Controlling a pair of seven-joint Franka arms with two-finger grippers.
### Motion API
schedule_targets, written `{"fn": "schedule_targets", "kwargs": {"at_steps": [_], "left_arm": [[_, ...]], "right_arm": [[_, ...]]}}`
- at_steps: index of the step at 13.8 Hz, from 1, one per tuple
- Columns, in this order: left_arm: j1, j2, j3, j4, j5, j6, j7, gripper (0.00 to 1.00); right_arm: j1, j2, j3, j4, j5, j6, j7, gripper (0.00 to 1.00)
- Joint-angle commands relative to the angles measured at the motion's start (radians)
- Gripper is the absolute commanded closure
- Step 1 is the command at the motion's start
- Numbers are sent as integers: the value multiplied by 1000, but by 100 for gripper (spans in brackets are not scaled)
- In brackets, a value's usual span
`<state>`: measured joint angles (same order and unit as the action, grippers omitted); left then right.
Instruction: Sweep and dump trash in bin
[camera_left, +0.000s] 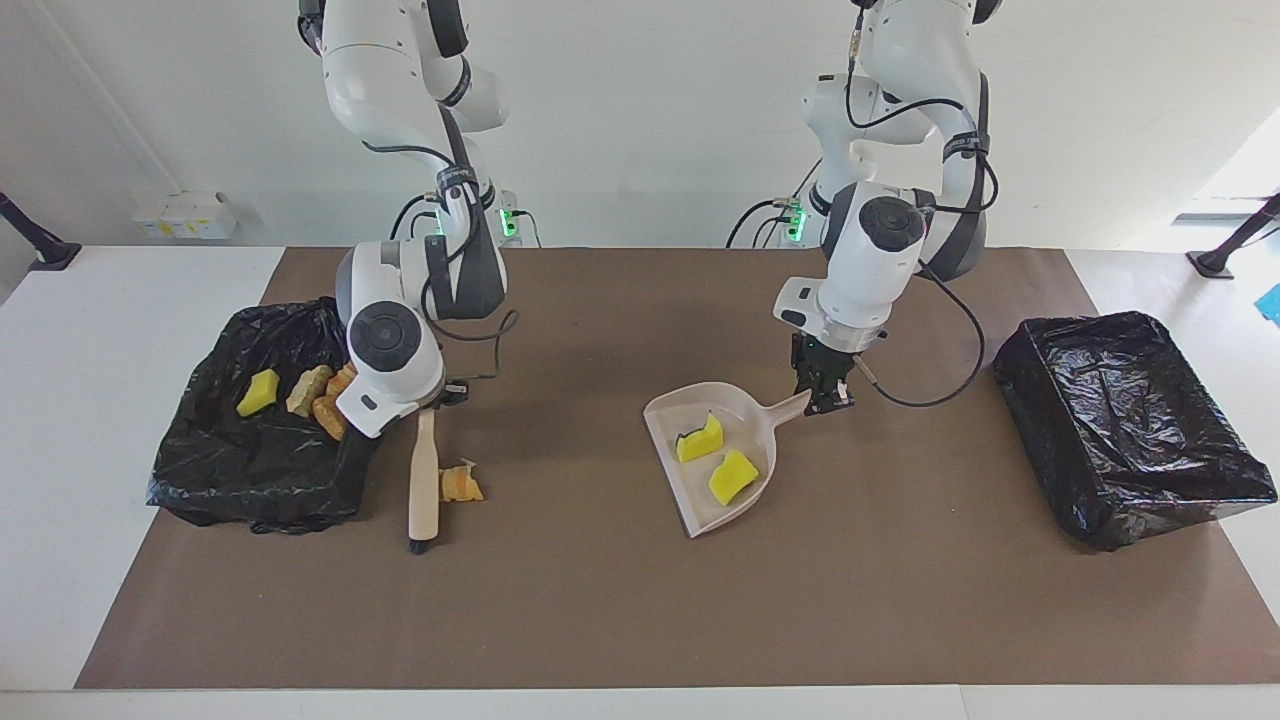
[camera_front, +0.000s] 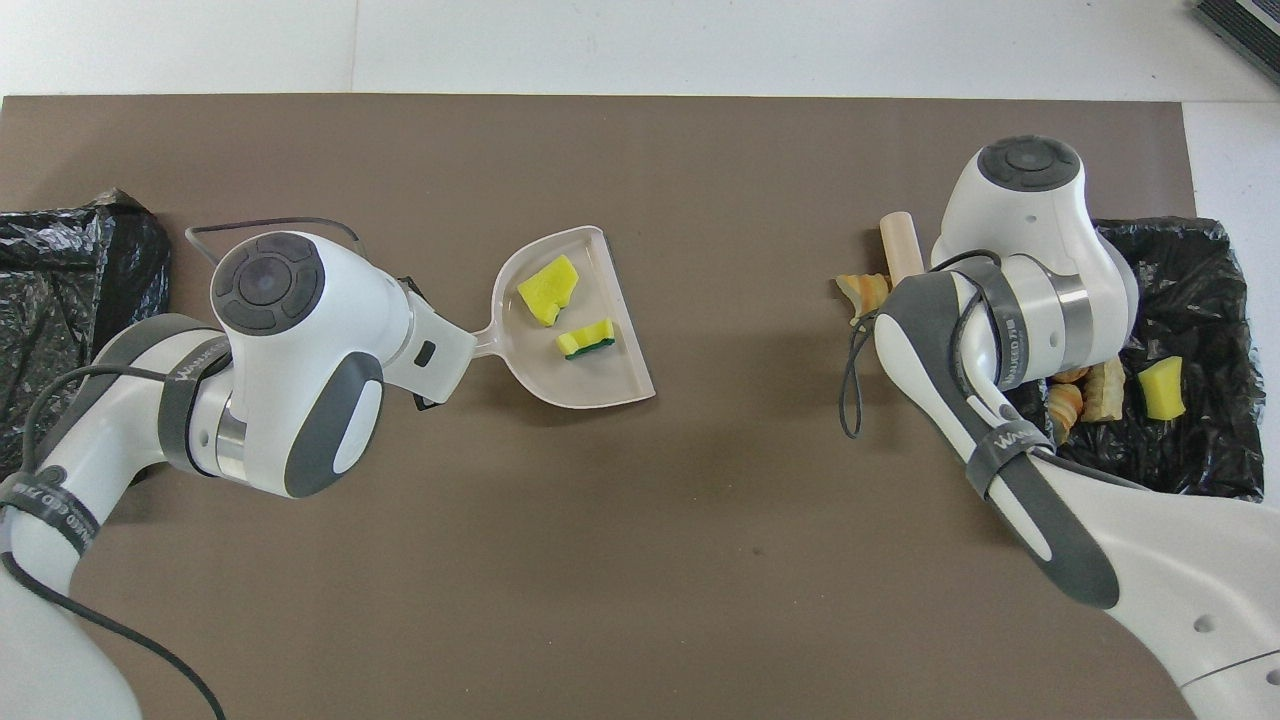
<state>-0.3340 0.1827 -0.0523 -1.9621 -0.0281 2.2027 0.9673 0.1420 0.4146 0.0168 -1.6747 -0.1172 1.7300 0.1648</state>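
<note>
My left gripper (camera_left: 825, 395) is shut on the handle of the beige dustpan (camera_left: 668, 415), which sits low over the middle of the mat. Two yellow sponge scraps (camera_left: 700, 438) (camera_left: 733, 477) lie in the pan; they also show in the overhead view (camera_front: 548, 289) (camera_front: 587, 340). My right gripper (camera_left: 440, 398) is shut on the beige brush (camera_left: 424, 480), whose dark bristle end touches the mat. One striped bread scrap (camera_left: 461, 484) lies on the mat against the brush. The black-lined bin (camera_left: 250, 470) beside it holds a yellow sponge (camera_left: 259, 392) and several bread scraps (camera_left: 312, 390).
A second black-lined bin (camera_left: 1130, 430) stands at the left arm's end of the table, with nothing showing in it. The brown mat (camera_left: 600, 600) covers the table between the two bins. White table borders the mat at both ends.
</note>
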Motion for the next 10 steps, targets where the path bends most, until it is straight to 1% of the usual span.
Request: {"fn": "schedule_targets", "kwargs": {"at_steps": [1, 2, 5, 6, 7, 8, 9, 10], "left_arm": [[-25, -6, 5, -24, 19, 6, -10, 100], [-25, -5, 5, -26, 19, 8, -10, 100], [-51, -8, 5, -32, 19, 14, -18, 100], [-56, -9, 5, -32, 19, 9, -18, 100], [-60, -9, 5, -32, 19, 5, -25, 100], [-88, -5, 8, -32, 20, -3, -74, 100], [-112, -2, 9, -32, 43, -1, -115, 100], [-111, -2, 6, -31, 74, -3, -122, 100]], "right_arm": [[62, -16, 6, -20, 71, 31, 56, 100], [86, -16, 6, -19, 124, 54, 61, 100], [161, -2, 6, 1, 195, 101, 55, 100], [188, 3, 6, 1, 230, 135, 55, 100], [217, 6, 6, -2, 246, 155, 47, 100], [234, 15, 6, 0, 249, 180, 47, 100], [241, 15, 11, 0, 263, 187, 47, 100], [248, 15, 12, 0, 296, 194, 48, 100]]}}
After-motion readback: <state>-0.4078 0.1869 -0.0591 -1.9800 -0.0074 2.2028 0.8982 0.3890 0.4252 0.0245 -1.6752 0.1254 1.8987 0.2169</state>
